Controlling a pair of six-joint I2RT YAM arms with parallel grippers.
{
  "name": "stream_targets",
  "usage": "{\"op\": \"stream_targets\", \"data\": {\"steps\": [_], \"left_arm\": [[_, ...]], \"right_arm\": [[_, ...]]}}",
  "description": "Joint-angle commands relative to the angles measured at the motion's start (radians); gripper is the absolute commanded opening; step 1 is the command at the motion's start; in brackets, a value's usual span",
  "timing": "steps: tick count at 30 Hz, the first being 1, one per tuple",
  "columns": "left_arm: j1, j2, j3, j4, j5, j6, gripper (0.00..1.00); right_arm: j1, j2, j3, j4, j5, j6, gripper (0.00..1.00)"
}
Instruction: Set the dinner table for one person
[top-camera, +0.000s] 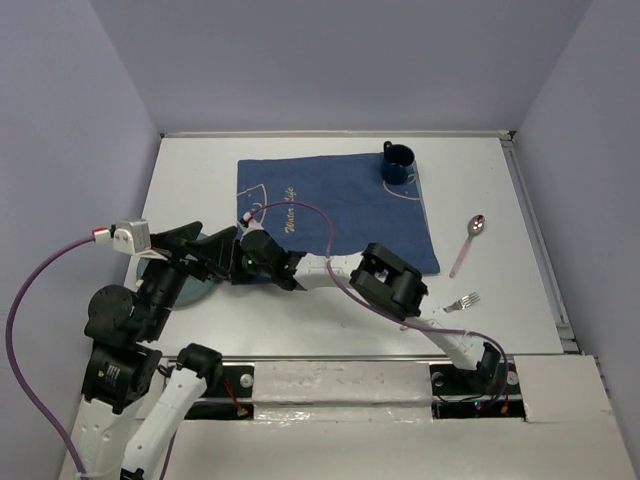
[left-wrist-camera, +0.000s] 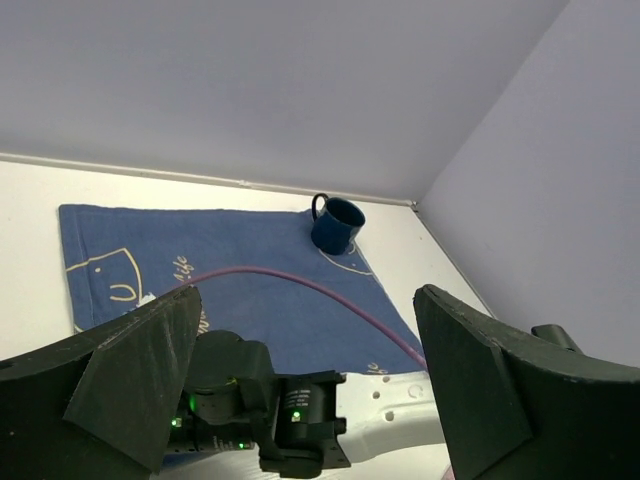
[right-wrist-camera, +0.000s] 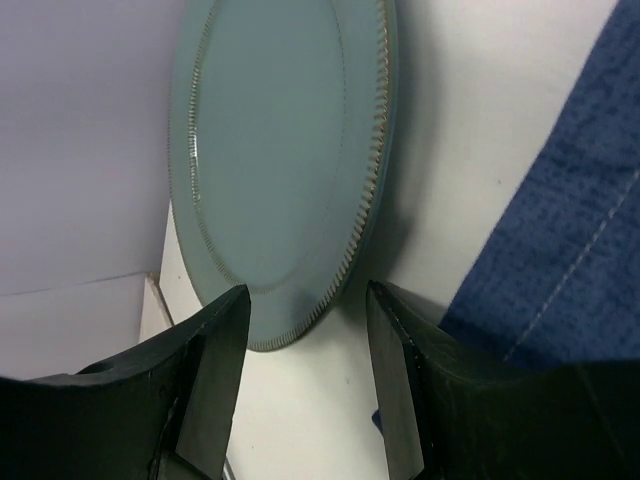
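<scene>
Dark fingers (right-wrist-camera: 215, 380) of the right tool (right-wrist-camera: 307, 300) fill the bottom of the right wrist view. They are spread to a narrow gap and closed on nothing. At the mouth of that gap lies the near rim of a teal plate (right-wrist-camera: 280, 150), flat on the white table (right-wrist-camera: 470, 120). Whether a finger touches the rim I cannot tell. At the right of the frame is the edge of a blue placemat (right-wrist-camera: 570, 220).

The left tool (left-wrist-camera: 307, 300) is spread wide and empty. It hovers over the right arm's wrist and faces a dark blue mug (left-wrist-camera: 335, 225) at the cloth's far corner.

From above, the table takes up the middle of the frame, from the arm bases at the bottom to the back wall. The plate sits at centre left, off the placemat and partly under the left arm. A spoon (top-camera: 468, 243) and a fork (top-camera: 462, 301) lie on bare table at the right, apart from the cloth.

Risks, as I judge them:
- The rim is thin and low, so the fingers may slide and shove the plate toward the left wall instead of gripping it.
- Both arms crowd one spot and could knock together.
- The right arm's purple cable (top-camera: 310, 215) drapes over the placemat and could drag it, and the mug with it.

Count: one plate, one mug, one spoon, one fork, one placemat, two tools.
</scene>
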Motion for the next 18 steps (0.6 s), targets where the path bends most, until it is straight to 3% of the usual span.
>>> {"op": "stream_targets", "data": {"steps": [1, 4, 12, 13, 14, 18], "left_arm": [[0.005, -0.014, -0.028, 0.041, 0.038, -0.009, 0.99], [0.003, -0.008, -0.046, 0.05, 0.044, -0.007, 0.99], [0.005, 0.0, -0.075, 0.077, 0.07, -0.016, 0.99], [0.003, 0.002, -0.079, 0.082, 0.071, -0.018, 0.99], [0.005, 0.0, -0.083, 0.091, 0.074, -0.019, 0.99], [0.005, 0.011, -0.086, 0.102, 0.087, -0.019, 0.99]], "right_arm": [[0.014, 0.04, 0.07, -0.045, 0.071, 0.003, 0.56], [0.014, 0.092, 0.105, -0.043, 0.074, -0.002, 0.56], [-0.026, 0.13, 0.137, 0.011, -0.061, 0.044, 0.41], [-0.026, 0.131, 0.127, 0.026, -0.074, 0.055, 0.37], [-0.026, 0.13, 0.108, 0.053, -0.082, 0.061, 0.27], [-0.044, 0.136, 0.104, 0.069, -0.127, 0.098, 0.09]]}}
